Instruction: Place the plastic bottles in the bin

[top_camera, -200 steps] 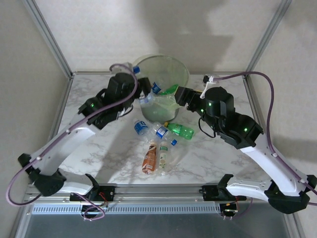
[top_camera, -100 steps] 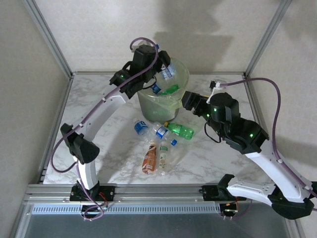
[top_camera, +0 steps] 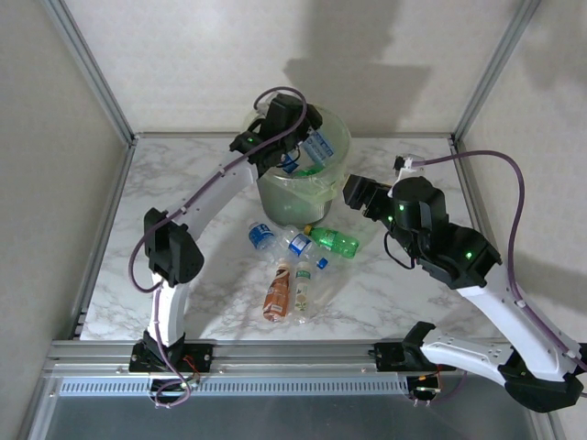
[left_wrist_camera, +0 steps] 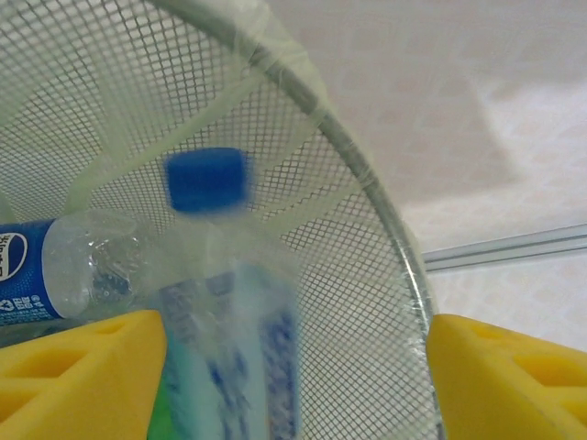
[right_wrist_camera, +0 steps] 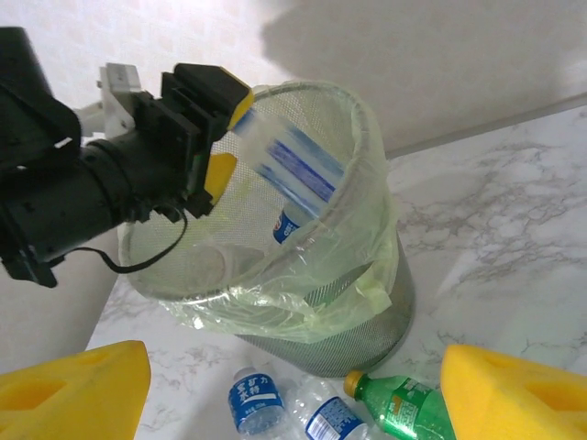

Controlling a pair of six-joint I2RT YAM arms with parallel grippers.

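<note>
Top external, near side of bin: a handful of bottles lie loose on the tabletop (top_camera: pixel 183 275). The orange-label bottle (top_camera: pixel 277 293) and clear bottle (top_camera: pixel 302 291) lie farthest out from the bin. The green bottle (top_camera: pixel 336 241) and blue-label bottles (top_camera: pixel 260 236) are just short of its base.
R claw: right claw (right_wrist_camera: pixel 293 367) hangs just off the bin's right wall, pads wide apart, nothing betw them.
Bin: bin (top_camera: pixel 275 197) stands upright w/ its liner bag (right_wrist_camera: pixel 275 312) draped loose over the rim. A blue-label bottle and something green lie inside.
L claw: left claw (left_wrist_camera: pixel 298 353) is up over the bin's mouth, toward the far-left of the rim. Pads are spread wide, clamping nothing.
Dropping bottle: blue-cap bottle (left_wrist_camera: pixel 229 330) is smeared w/ blur betw the pads, against one pad at most. Reads as mid-drop, inside the rim line.
Risk 1: the bottle could clip the rim or the slack liner and bounce out, since it's tumbling at an angle, not straight down.
Risk 2: the liner may snag on the L pads because they're so close to the rim.
Risk 3: the floor bottles are round and bunched, so nudging one while grabbing could roll its neighbours away from the bin.
Risk 4: both arms are crowding the bin, so contact is possible if R moves in before L clears.
</note>
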